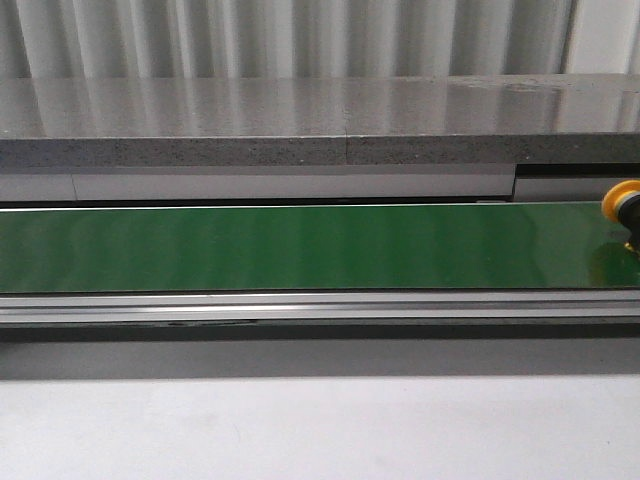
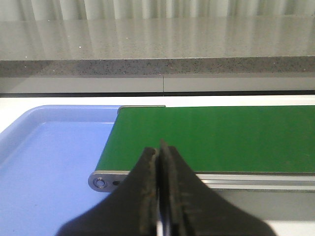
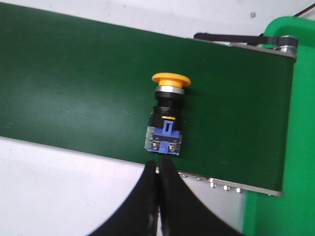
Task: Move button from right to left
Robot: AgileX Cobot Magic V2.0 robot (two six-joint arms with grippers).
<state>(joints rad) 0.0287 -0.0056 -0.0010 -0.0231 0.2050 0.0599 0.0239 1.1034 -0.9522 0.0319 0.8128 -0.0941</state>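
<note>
The button (image 3: 166,118) lies on its side on the green belt (image 3: 74,83), its yellow-orange cap away from the fingers and its blue block with silver screws toward them. My right gripper (image 3: 158,166) is shut and empty, just off the belt's edge, a short way from the blue block. In the front view the yellow cap (image 1: 622,200) and part of the black body show at the belt's far right end. My left gripper (image 2: 159,147) is shut and empty, over the belt's near rail close to the left end of the green belt (image 2: 221,137).
A light blue tray (image 2: 49,157) sits just past the belt's left end roller (image 2: 100,182). A green frame part (image 3: 295,147) borders the belt's right end. A grey stone ledge (image 1: 320,125) runs behind the belt. White table (image 1: 320,430) lies in front.
</note>
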